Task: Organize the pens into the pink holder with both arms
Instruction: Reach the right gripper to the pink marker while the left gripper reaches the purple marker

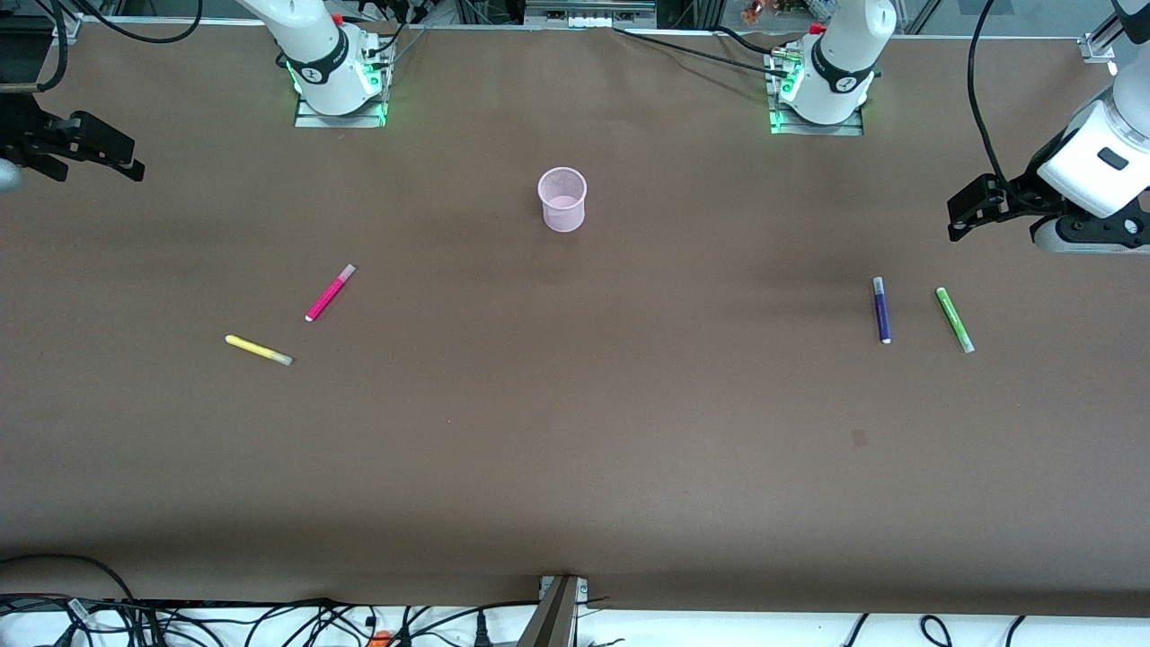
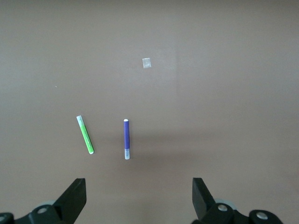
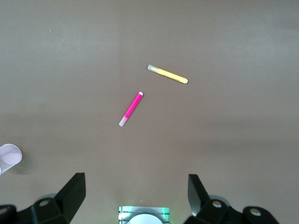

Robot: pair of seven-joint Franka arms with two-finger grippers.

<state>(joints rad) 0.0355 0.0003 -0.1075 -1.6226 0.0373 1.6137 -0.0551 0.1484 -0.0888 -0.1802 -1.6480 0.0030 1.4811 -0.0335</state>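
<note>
The pink holder [image 1: 562, 199] stands upright mid-table, between the two arm bases; its rim also shows in the right wrist view [image 3: 9, 156]. The magenta pen [image 1: 330, 293] [image 3: 130, 109] and the yellow pen [image 1: 258, 350] [image 3: 167, 74] lie toward the right arm's end, nearer the front camera than the holder. The purple pen [image 1: 881, 309] [image 2: 126, 139] and the green pen [image 1: 954, 319] [image 2: 85, 135] lie toward the left arm's end. My left gripper [image 1: 958, 216] [image 2: 139, 186] hangs open and empty above the table by those two pens. My right gripper [image 1: 133, 164] [image 3: 136, 184] hangs open and empty over the table's edge at the right arm's end.
The arm bases [image 1: 340, 85] [image 1: 822, 90] glow green along the table edge farthest from the front camera. A small pale square mark [image 2: 146, 62] [image 1: 859, 438] sits on the brown tabletop nearer the front camera than the purple pen. Cables run along the edge nearest the front camera.
</note>
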